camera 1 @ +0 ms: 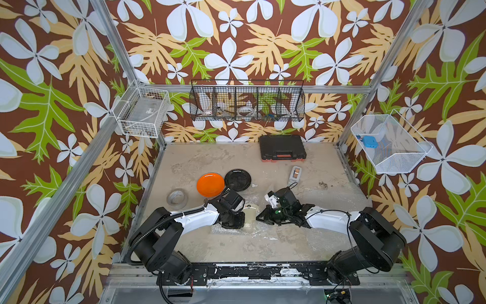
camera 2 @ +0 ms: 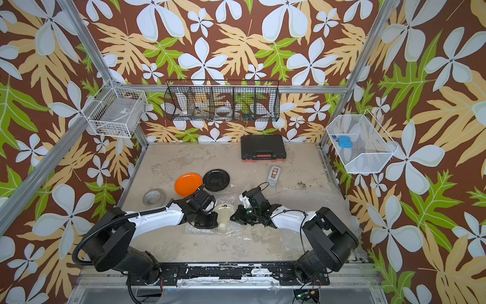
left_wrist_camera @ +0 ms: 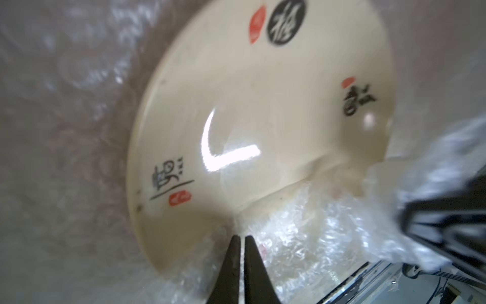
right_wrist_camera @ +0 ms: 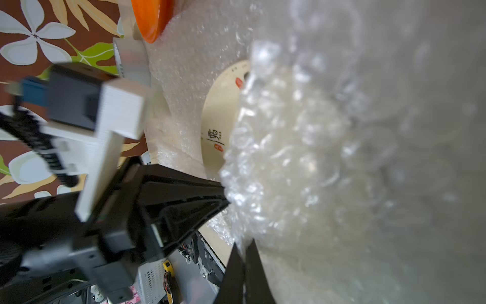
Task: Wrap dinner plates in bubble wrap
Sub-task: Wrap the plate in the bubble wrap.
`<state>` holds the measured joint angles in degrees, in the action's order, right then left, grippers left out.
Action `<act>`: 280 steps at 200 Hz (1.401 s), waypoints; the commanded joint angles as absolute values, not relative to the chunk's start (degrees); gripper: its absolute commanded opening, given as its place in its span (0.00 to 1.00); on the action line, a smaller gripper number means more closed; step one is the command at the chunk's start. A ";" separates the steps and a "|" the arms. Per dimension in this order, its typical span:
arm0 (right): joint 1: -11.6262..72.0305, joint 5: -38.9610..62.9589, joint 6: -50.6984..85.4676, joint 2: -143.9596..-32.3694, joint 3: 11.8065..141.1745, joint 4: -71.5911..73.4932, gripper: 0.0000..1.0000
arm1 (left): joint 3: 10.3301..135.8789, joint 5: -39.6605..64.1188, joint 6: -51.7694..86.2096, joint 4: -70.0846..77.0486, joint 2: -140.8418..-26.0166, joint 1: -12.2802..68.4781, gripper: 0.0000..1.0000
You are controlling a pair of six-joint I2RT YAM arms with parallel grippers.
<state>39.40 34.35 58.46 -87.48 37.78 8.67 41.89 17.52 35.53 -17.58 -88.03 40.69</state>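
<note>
The left gripper (left_wrist_camera: 241, 238) and right gripper (right_wrist_camera: 244, 246) each have jaws pressed together on folds of bubble wrap (left_wrist_camera: 302, 237) lying partly over the cream plate (camera 1: 249, 210), lower centre in both top views, with the orange plate (camera 1: 210, 184) and black plate (camera 1: 237, 180) bare above-left.

From here the cream plate (left_wrist_camera: 263, 118) looks glazed and glossy, throwing bright glare. The bubble wrap (right_wrist_camera: 302, 158) is clear, crinkly plastic. The orange plate (camera 1: 210, 184) and black plate (camera 1: 238, 179) shine too. The counter (camera 1: 236, 244) looks matt, mottled and rough, and the basket (camera 1: 226, 100) is black wire mesh.
</note>
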 commanded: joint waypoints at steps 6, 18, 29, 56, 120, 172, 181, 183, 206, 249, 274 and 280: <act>41.97 35.68 58.01 -88.40 39.78 8.84 0.00 | 40.96 17.37 35.18 -15.75 -89.70 40.61 0.08; 43.50 36.42 59.22 -89.46 39.84 10.50 0.00 | 40.87 17.06 35.32 -15.40 -90.09 40.61 0.08; 44.67 36.90 59.76 -90.80 39.94 11.70 0.00 | 40.81 16.46 35.56 -15.31 -90.01 40.56 0.08; 46.16 37.15 59.41 -94.64 40.16 12.77 0.00 | 40.63 15.26 36.12 -15.77 -89.35 40.62 0.07; 45.90 34.57 56.45 -100.14 39.60 11.06 0.00 | 48.05 9.65 36.26 -24.24 -82.58 40.29 0.07; 45.91 34.80 56.26 -100.30 41.74 10.02 0.00 | 50.54 16.49 38.61 -21.37 -84.35 40.43 0.07; 45.99 34.97 56.49 -100.00 41.92 10.02 0.00 | 49.22 16.63 38.50 -20.13 -85.75 40.43 0.07; 46.04 35.04 56.51 -99.90 41.99 10.02 0.00 | 48.89 16.79 38.52 -19.82 -86.02 40.43 0.07; 46.11 35.40 56.15 -99.15 42.97 9.03 0.00 | 46.19 16.96 38.26 -16.91 -90.13 40.43 0.07; 46.06 36.38 55.29 -97.47 44.51 6.97 0.02 | 44.90 12.89 35.24 -17.71 -96.15 40.42 0.07; 45.35 36.30 52.70 -94.22 47.60 1.17 0.18 | 43.52 12.76 35.00 -17.38 -97.21 40.43 0.06; 44.87 36.17 52.04 -93.25 48.16 -0.49 0.21 | 43.38 12.62 34.98 -17.46 -97.12 40.43 0.06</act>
